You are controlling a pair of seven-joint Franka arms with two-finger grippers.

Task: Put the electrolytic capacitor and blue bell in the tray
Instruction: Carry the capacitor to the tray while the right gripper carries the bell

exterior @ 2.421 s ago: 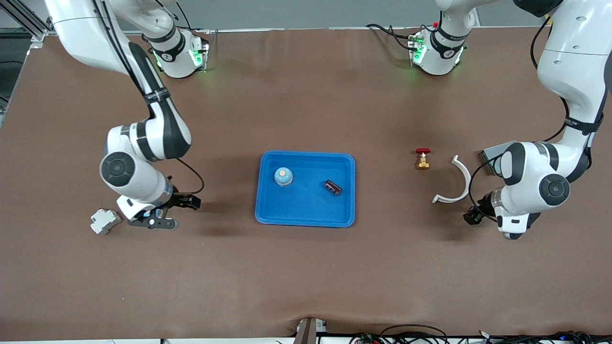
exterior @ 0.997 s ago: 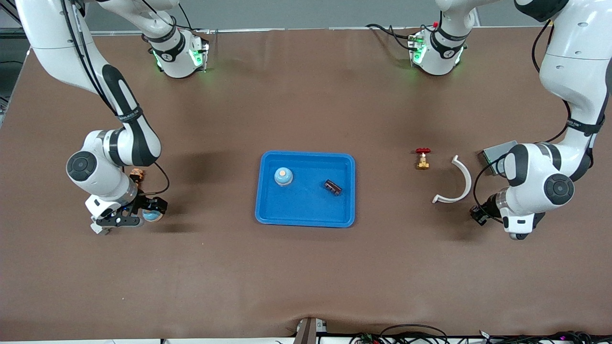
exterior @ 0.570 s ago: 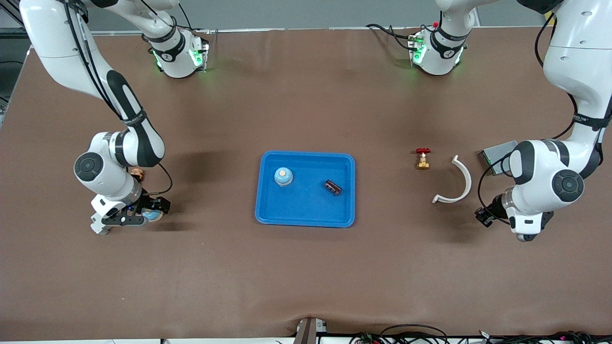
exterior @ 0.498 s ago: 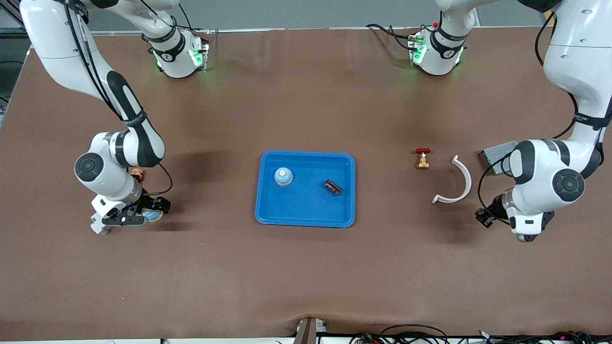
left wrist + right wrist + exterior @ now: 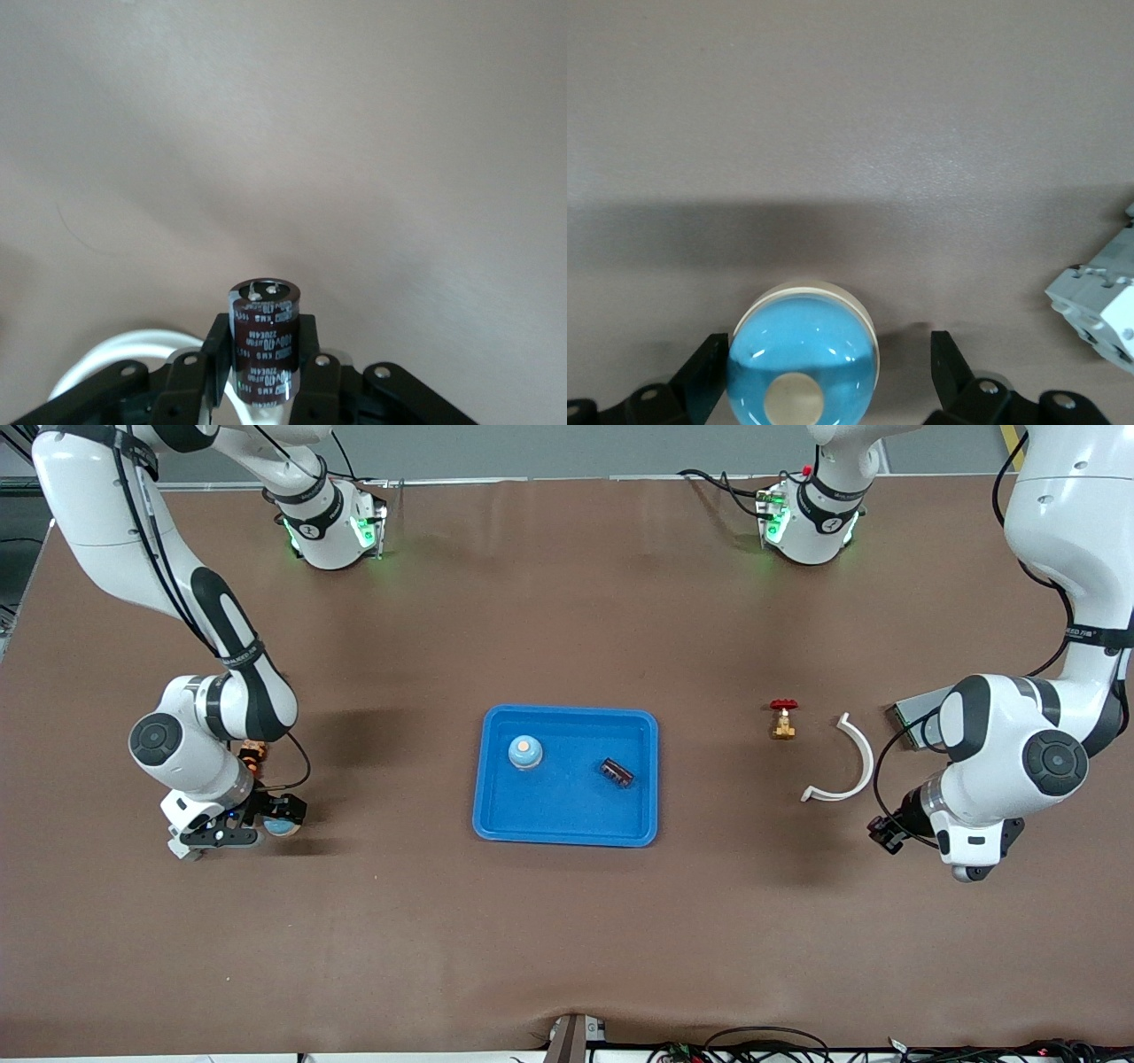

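The bright blue tray [image 5: 567, 824] lies mid-table. In it stand a light blue bell [image 5: 525, 753] and a small dark part [image 5: 617, 772]. A second blue bell [image 5: 283, 828] with a cream button stands on the table toward the right arm's end. My right gripper [image 5: 270, 822] is open around it. In the right wrist view the bell [image 5: 804, 354] sits close to one finger of the right gripper [image 5: 828, 351]. My left gripper [image 5: 881, 834] is over the table by the left arm's end. In the left wrist view it [image 5: 263, 347] is shut on a dark brown electrolytic capacitor [image 5: 263, 332].
A red-handled brass valve [image 5: 783, 719] and a white curved piece [image 5: 846, 762] lie between the tray and the left gripper. A grey box [image 5: 911, 710] lies by the left arm. A grey-white breaker [image 5: 1099, 301] and a small orange part [image 5: 252, 751] lie near the right gripper.
The right gripper moved away from the tray toward the right arm's end and now stands open around the second bell. The left gripper closed on the capacitor and lifted it.
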